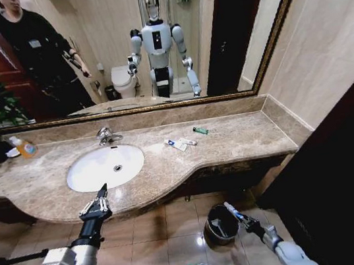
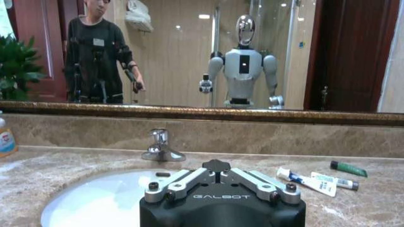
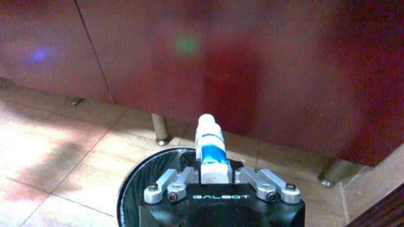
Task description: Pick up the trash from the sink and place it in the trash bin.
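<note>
While hovering over the round black trash bin (image 1: pixel 219 226), the right gripper (image 3: pixel 215 172) is pinching a white-and-blue tube (image 3: pixel 210 149), which is sticking out beyond its fingertips.

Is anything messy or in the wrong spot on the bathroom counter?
Yes. Three bits of litter lie loose on the marble counter beside the sink: two white-and-blue tubes and a small green tube. The right gripper holds another tube over the trash bin.
</note>
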Controlling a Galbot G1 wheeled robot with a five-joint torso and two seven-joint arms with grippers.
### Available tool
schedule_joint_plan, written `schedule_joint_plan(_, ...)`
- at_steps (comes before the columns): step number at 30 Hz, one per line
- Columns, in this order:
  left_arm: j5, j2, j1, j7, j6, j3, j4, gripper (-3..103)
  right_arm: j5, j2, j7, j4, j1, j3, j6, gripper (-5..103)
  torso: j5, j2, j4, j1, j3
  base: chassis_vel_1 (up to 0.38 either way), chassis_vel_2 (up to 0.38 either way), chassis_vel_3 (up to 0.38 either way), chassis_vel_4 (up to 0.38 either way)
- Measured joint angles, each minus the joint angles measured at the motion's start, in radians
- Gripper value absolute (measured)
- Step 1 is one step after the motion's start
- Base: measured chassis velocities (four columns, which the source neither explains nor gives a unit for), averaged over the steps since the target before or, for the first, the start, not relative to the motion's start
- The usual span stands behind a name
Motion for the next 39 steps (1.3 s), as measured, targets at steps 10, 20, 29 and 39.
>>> schedule_joint_plan(10,0.0,0.0,0.0,0.0,0.0,0.0,0.0,0,-0.007,0.011,0.076,-0.002,0.01,-0.035,0.024,38,-0.0002,0.0,0.0,0.0,0.0,0.0,0.0,0.0,0.0)
schedule_joint_plan(20,0.0,0.0,0.0,0.0,0.0,0.0,0.0,0,-0.015,0.022,0.075,0.027,-0.001,-0.037,0.018,82,0.0,0.0,0.0001,0.0,0.0,0.0,0.0,0.0,0.0)
schedule_joint_plan(29,0.0,0.0,0.0,0.0,0.0,0.0,0.0,0,-0.014,0.018,0.074,0.047,-0.02,-0.033,0.015,100,0.0,0.0,0.0,0.0,0.0,0.0,0.0,0.0,0.0)
schedule_joint_plan(39,0.0,0.0,0.0,0.0,0.0,0.0,0.0,0,0.137,-0.007,0.085,0.333,-0.167,-0.01,-0.056,100,0.0,0.0,0.0001,0.0,0.0,0.0,0.0,0.0,0.0)
